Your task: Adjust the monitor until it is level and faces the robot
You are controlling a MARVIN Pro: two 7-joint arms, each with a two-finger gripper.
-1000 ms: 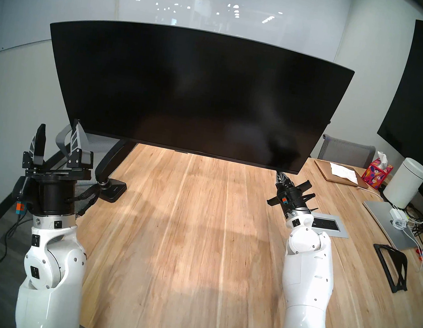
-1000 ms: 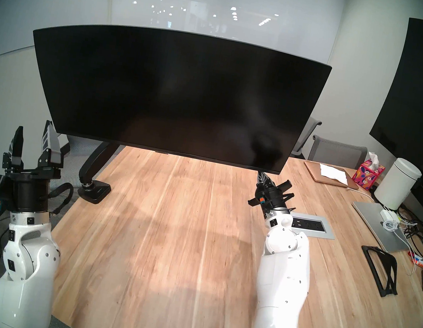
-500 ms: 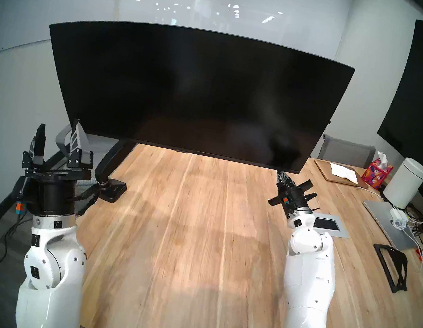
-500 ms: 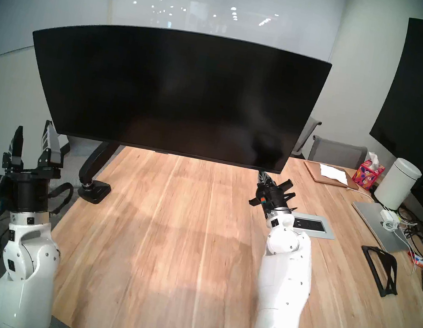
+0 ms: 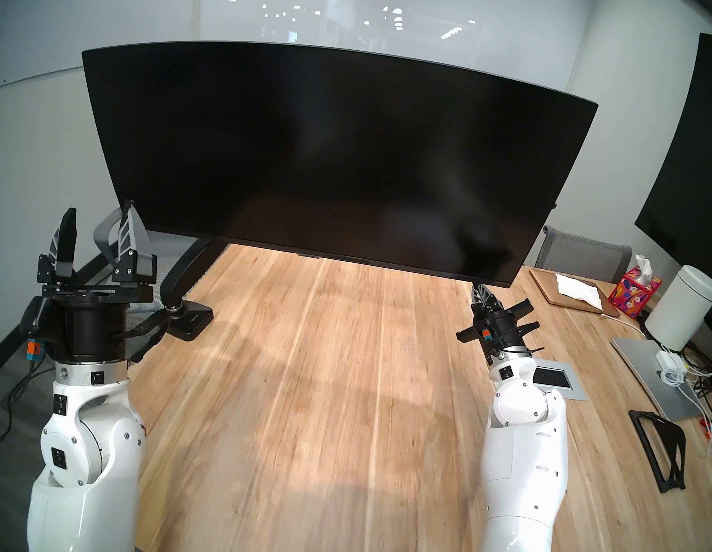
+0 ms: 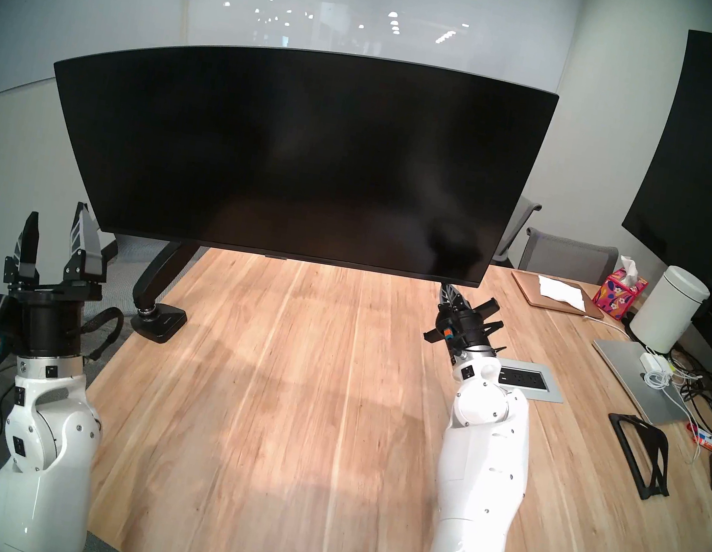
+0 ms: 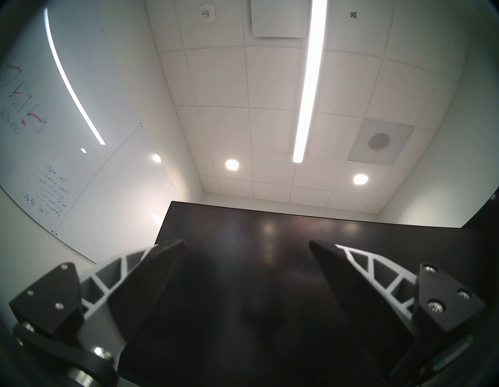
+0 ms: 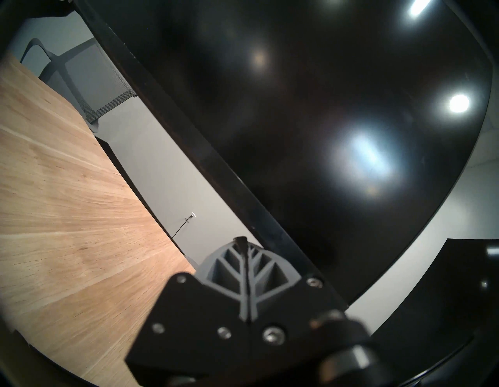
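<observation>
Monitor [image 5: 326, 153] dark, on black arm over wooden surface [image 5: 317, 401], right pincer [image 5: 479, 292] pressed together, empty, tips just under its lower right corner, left pincer [image 5: 97, 225] spread, empty, just beside lower left corner, contact unclear
</observation>
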